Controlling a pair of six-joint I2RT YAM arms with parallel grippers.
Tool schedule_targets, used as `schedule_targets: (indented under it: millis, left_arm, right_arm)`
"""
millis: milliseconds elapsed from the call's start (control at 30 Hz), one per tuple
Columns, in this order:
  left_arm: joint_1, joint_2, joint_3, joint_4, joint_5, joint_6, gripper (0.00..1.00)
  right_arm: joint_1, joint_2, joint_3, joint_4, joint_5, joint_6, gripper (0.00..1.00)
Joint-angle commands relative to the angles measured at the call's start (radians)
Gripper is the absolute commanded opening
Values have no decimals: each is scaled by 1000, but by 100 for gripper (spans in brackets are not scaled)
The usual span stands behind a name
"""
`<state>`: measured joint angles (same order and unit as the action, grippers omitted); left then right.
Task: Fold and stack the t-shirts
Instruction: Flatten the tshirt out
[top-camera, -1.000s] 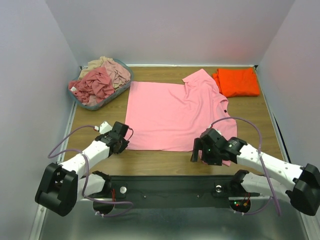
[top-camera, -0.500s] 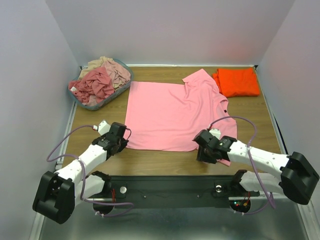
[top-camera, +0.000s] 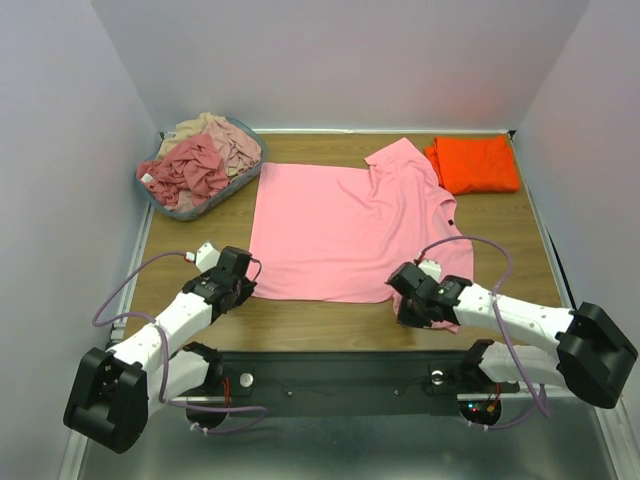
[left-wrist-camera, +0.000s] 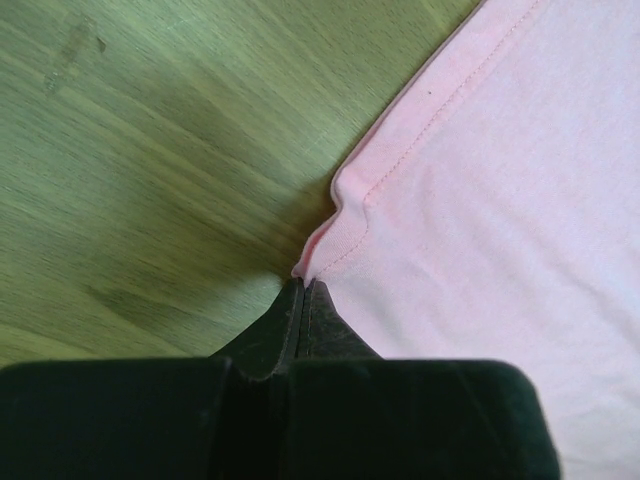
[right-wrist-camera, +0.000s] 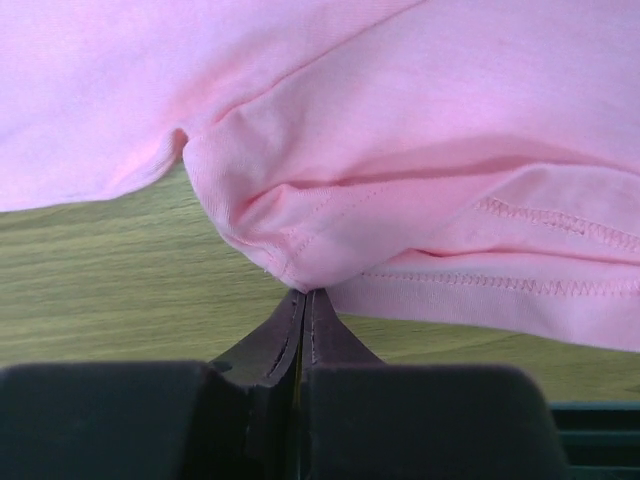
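On my left wrist feed, the left gripper has its fingers pressed together on the near left hem corner of the light pink t-shirt. The stitched edge is puckered up into a small ridge right at the tips, with the wooden table bare beside it. On the right wrist feed, the right gripper is likewise pinched closed, with a bunched fold of the same shirt caught at its tips. A double-stitched hem runs off to the right just above the wood.

From the overhead camera I see the left gripper at the shirt's near left corner and the right gripper at its near right corner, both low to the table. The light pink t-shirt lies spread out mostly flat in the middle of the table, its far right part folded over and rumpled.

Just beyond that, in the far right corner, a bright orange t-shirt lies folded. At far left, the grey-blue oval basket holds a crumpled dusty rose shirt in front and a beige shirt behind it.
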<state>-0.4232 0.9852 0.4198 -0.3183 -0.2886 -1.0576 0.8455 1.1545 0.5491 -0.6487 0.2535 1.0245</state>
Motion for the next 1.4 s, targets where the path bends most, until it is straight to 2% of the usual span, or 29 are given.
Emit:
schedule_targets:
  millis: [0,300,333,433,600,633,700,767,833,933,1133,1367]
  left_arm:
    - [8,-25,-4,4,-14,15,0]
    - [8,-28,8,1,-17,25,0]
    - [8,-28,8,-4,-17,27,0]
    - [8,-29,16,-21,-26,31,0]
    - [11,-43,27,-41,-43,33,0]
    - [11,-43,27,-41,-43,33,0]
    - [12,-49,25,-42,-46,34,0]
    - [12,-49,27,-42,-47,34,0]
    - [15,-48,27,-44,-46,38,0]
    - [15,-45,28,-44,-46,41,0]
    - [17,-42,36,-48,-44,48,0]
    - [17,-39,27,-27,-35,47,0]
  right_arm:
    - [7,-10,-28,130,-75,2,0]
    - [35,-44,-69,307,-329,118,3]
    - [36,-39,-74,305,-358,132,20]
    - [46,-50,-69,261,-395,108,48]
    - [61,-185,-9,207,-485,-27,76]
    - [63,-206,23,181,-499,-79,100]
    - [61,-256,58,120,-462,-112,100]
    - [61,-263,97,84,-331,-136,100]
    - [60,-221,133,42,-190,-153,100]
    - [27,-112,179,21,-60,-199,100]
    - [-137,56,183,24,-63,-267,100]
    - [-135,19,65,121,-147,-286,100]
